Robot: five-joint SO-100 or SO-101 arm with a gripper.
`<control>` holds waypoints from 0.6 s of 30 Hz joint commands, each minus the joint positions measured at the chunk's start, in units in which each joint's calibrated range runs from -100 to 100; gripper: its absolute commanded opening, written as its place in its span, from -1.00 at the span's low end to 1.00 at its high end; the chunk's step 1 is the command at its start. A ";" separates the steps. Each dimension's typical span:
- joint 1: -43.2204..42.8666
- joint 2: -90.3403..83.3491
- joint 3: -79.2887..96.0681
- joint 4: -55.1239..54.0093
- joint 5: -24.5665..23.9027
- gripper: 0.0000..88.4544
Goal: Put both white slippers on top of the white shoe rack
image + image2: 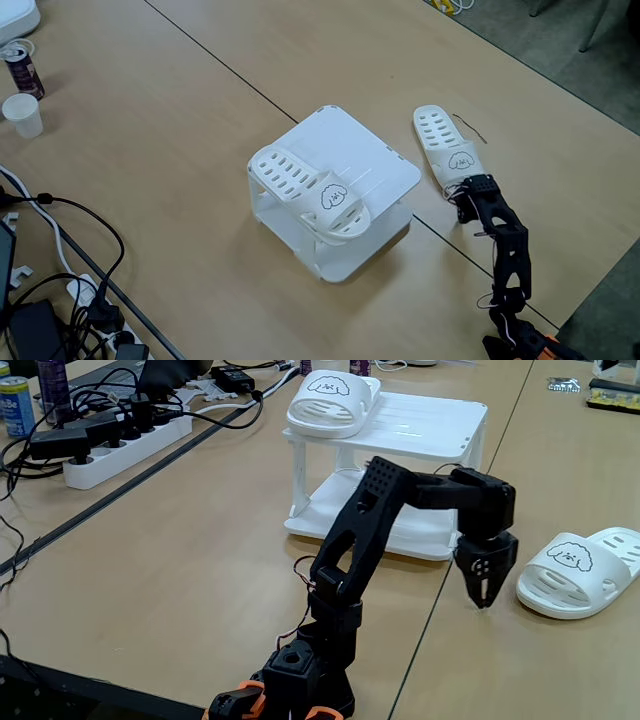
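Observation:
One white slipper (300, 185) (330, 400) lies on the flat top of the white shoe rack (370, 150) (430, 420), near one corner, with its strap end jutting over the edge. The other white slipper (445, 145) (580, 570) lies sole-down on the table beside the rack. My black gripper (468, 195) (484, 598) points straight down just off that slipper's strap end, a small gap away. Its fingers meet at the tip and hold nothing.
A power strip (120, 440) with tangled cables (60, 290) lies along one side of the table. A can (22, 68) and a paper cup (22, 113) stand in a far corner. A dark seam (200, 55) crosses the tabletop and passes under the rack.

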 commanded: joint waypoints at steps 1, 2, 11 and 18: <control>0.78 -14.35 1.18 0.27 0.42 -0.98; 0.86 -16.12 0.55 0.27 0.42 -0.98; 2.18 -12.25 -16.86 -2.92 0.42 -0.98; 0.95 9.38 -46.72 -4.22 0.42 -0.98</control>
